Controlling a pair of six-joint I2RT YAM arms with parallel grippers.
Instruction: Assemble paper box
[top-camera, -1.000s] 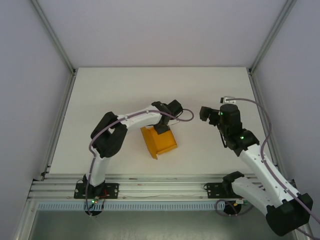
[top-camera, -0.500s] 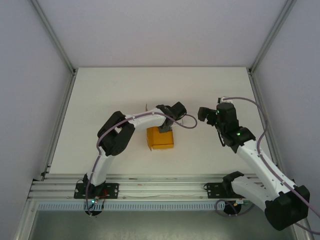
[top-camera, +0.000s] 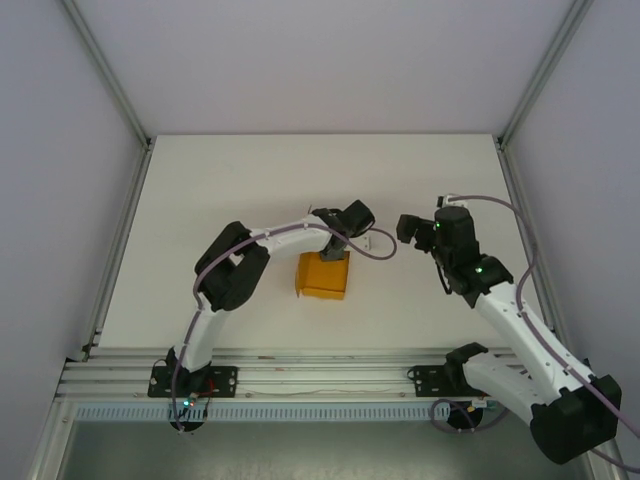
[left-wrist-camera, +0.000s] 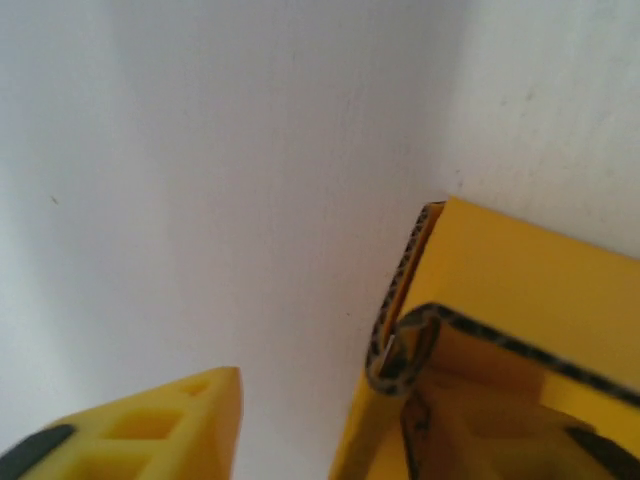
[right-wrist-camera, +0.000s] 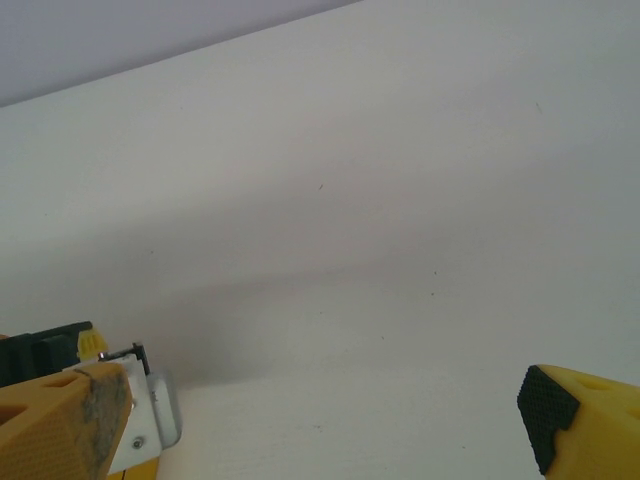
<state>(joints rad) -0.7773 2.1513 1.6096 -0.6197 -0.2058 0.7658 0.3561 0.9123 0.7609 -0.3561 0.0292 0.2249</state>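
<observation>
The paper box (top-camera: 323, 277), bright orange card folded into a small shallow box, rests on the white table (top-camera: 230, 180) near the middle. My left gripper (top-camera: 337, 254) hangs over its far edge, open. In the left wrist view the paper box (left-wrist-camera: 530, 290) shows a doubled wall edge on the right, and bare table separates it from my left fingertip (left-wrist-camera: 190, 410); the other finger's dark pad (left-wrist-camera: 600, 447) sits inside the box. My right gripper (top-camera: 410, 228) stands open to the right of the box, apart from it; the right gripper (right-wrist-camera: 320, 420) has nothing between its fingers.
Aluminium frame posts and grey walls bound the table on both sides. A rail (top-camera: 300, 365) runs along the near edge by the arm bases. A white bracket of the left wrist (right-wrist-camera: 150, 410) shows at the lower left of the right wrist view.
The left arm turned the box from a slanted pose to square on the table, then its jaws opened and let go of the wall. The right arm shifted slightly.
</observation>
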